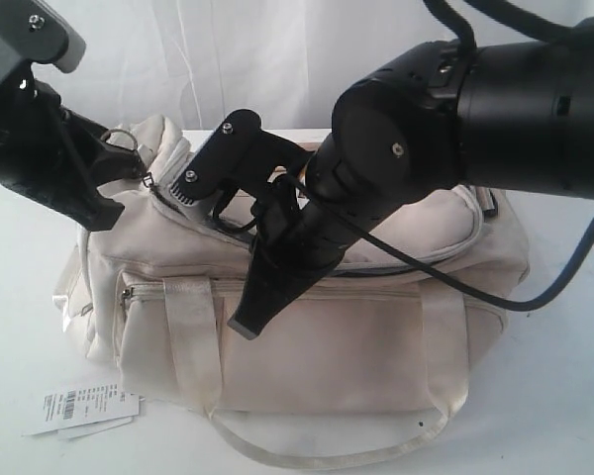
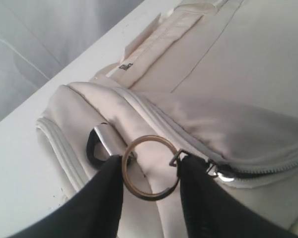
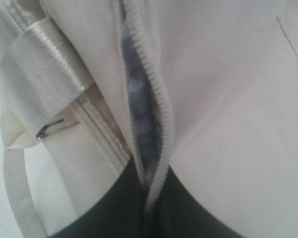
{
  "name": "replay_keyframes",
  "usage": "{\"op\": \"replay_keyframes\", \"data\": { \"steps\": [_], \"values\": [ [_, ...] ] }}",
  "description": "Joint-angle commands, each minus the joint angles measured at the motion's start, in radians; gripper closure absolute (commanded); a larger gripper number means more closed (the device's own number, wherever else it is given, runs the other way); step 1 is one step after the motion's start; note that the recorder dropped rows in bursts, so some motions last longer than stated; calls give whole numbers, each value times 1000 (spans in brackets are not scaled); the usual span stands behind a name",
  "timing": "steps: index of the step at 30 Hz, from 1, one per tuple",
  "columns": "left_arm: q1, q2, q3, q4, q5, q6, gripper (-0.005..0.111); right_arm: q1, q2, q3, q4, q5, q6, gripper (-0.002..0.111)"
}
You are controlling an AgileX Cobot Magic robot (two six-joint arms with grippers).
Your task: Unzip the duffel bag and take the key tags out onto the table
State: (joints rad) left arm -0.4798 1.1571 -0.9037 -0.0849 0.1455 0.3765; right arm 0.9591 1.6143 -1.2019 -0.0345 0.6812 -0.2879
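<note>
The duffel bag (image 1: pixel 307 346) sits on its base on the table (image 1: pixel 564 396). Its long front side with the pocket zipper (image 1: pixel 277 288) faces the exterior camera, and one webbing handle (image 1: pixel 307 453) has flopped onto the tabletop in front of the bag. My left gripper (image 2: pixel 149 171) is at the bag's upper end on my left side, closing across a metal pull ring (image 2: pixel 150 138); the ring sits between my two black fingers (image 2: pixel 102 203) and touches both. A small link joins that ring to the slider (image 2: pixel 219 172) of the top zipper (image 2: pixel 273 166). Just beside the ring, on the bag's end panel, a black strap ring (image 2: pixel 91 148) stands up. My right gripper (image 3: pixel 153 191) reaches down onto the top of the bag near its middle. Its fingers are drawn close together with one toothed edge of the top zipper running between them, so it looks pinched on that edge. Beyond that grip the zipper is parted into a narrow slit, and only dark grey lining (image 3: pixel 139 109) shows inside the bag. A white barcode label (image 1: pixel 84 408) lies on the table just beside the bag's lower front corner on my left
</note>
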Motion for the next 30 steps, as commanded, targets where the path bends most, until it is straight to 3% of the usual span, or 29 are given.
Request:
{"op": "replay_keyframes", "data": {
  "steps": [1,7,18,30],
  "values": [
    [13,32,-5,-4,-58,-10,107,-1,-1,5,23,81,9,108],
    [49,95,-18,-7,-120,-49,107,-1,-1,5,45,80,9,108],
    [49,181,-30,-10,-310,-55,107,-1,-1,5,48,80,9,108],
    [49,370,-288,-10,-170,-58,107,-1,-1,5,63,83,9,108]
  ]
}}
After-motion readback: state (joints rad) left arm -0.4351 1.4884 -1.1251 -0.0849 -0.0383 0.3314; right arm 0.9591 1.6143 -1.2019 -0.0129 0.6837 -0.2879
